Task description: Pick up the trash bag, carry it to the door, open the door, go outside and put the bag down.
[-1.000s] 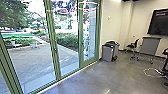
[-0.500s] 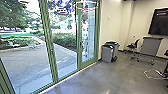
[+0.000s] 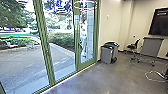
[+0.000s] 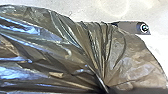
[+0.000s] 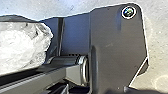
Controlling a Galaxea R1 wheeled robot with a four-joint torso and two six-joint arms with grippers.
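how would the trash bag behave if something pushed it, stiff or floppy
The trash bag would probably be floppy, since its thin film creases and gathers into narrow folds. Its glossy sheen suggests it may be a bit slippery too.

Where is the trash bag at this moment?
In the left wrist view, the trash bag is close to the left arm's camera, its gathered folds partly covering the robot's plate, with floor beyond.

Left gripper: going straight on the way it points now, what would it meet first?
Probably the trash bag: its dark, creased plastic spreads close before the left wrist camera, with pale floor beyond. Depth is unclear, so there may be no gap before the bag at all.
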